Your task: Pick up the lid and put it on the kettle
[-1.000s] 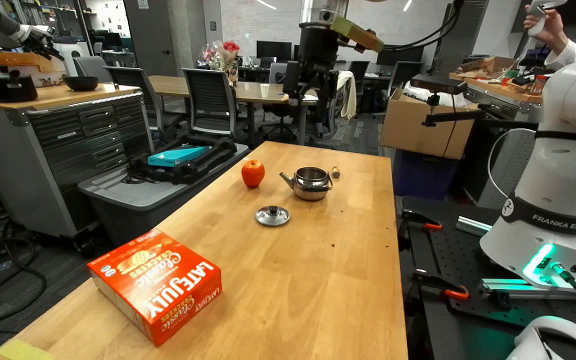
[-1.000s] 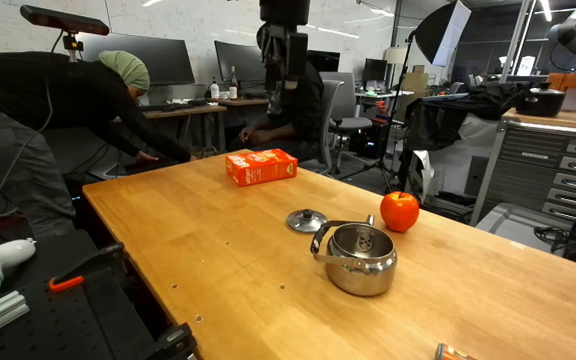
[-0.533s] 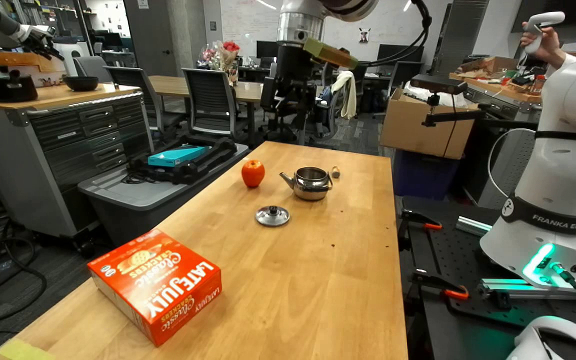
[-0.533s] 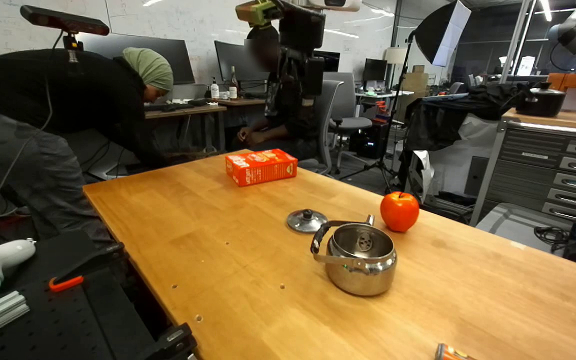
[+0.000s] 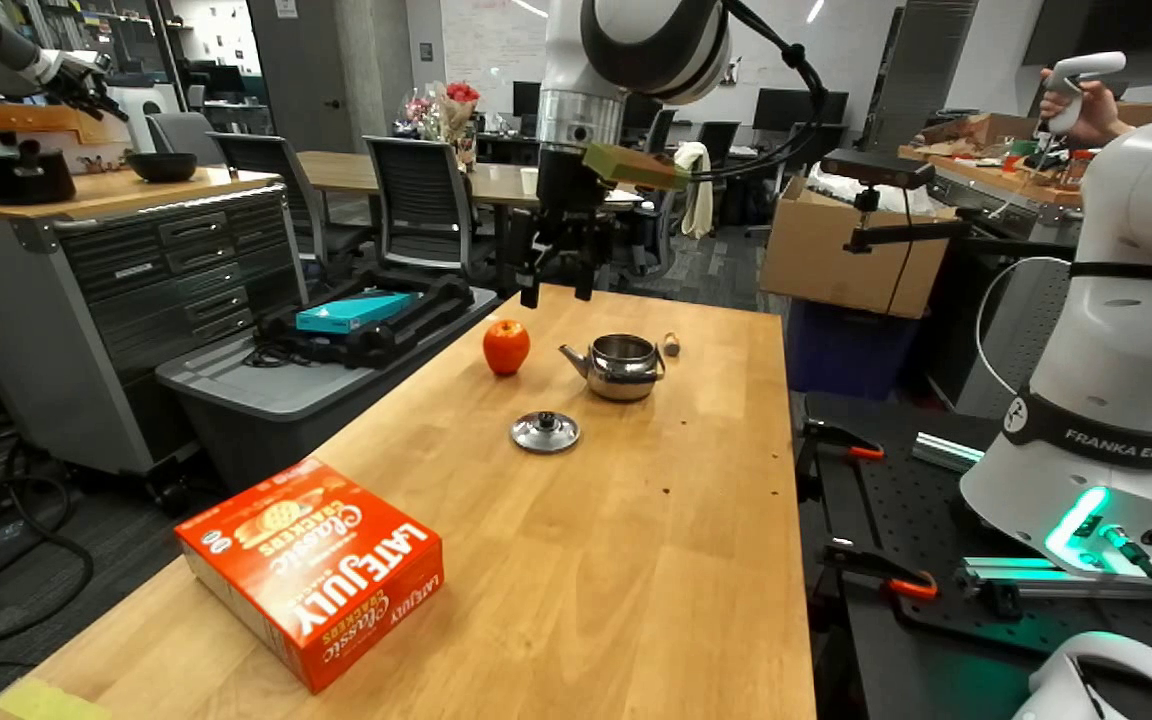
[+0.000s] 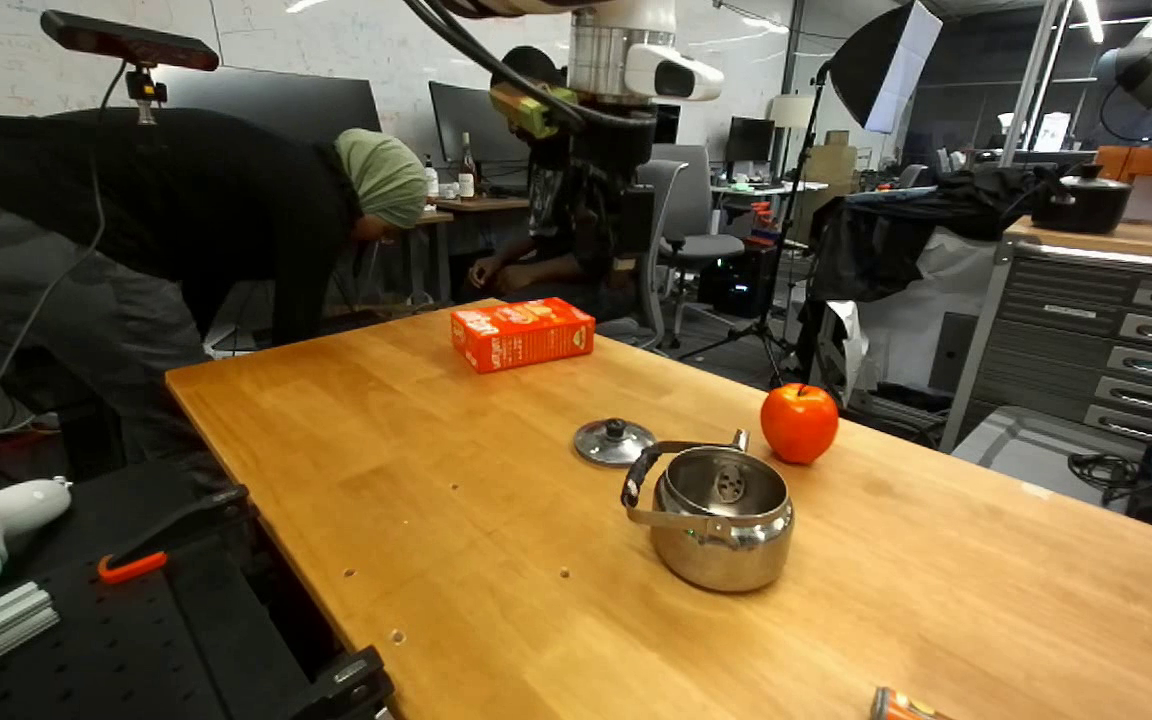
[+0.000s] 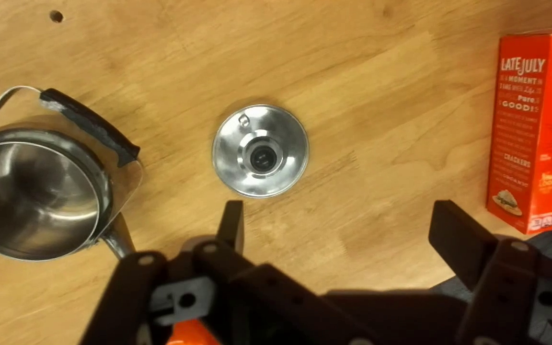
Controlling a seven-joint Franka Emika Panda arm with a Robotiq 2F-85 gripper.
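The lid, a flat silver disc with a dark knob, lies knob up on the wooden table in both exterior views [image 5: 545, 434] [image 6: 613, 445]. The silver kettle [image 5: 624, 376] stands upright beside it, its open top facing up and its handle folded to one side, also in an exterior view [image 6: 726, 545]. In the wrist view the lid [image 7: 260, 152] is just beyond my left finger, and the kettle [image 7: 36, 206] is at the left. My gripper [image 7: 338, 203] is open and empty, with its jaws wide apart. In an exterior view the gripper [image 5: 557, 293] hangs above the table.
A red apple [image 5: 506, 348] stands near the kettle's spout [image 6: 740, 440]. A red cracker box [image 5: 316, 570] lies on the table; it shows at the right of the wrist view [image 7: 520, 134]. A small cylindrical object [image 5: 671, 345] lies behind the kettle. People are beyond the table.
My gripper has come down and moved to the left in an exterior view, toward the table. The lid, kettle, apple and box have not moved. A person in the background has shifted.
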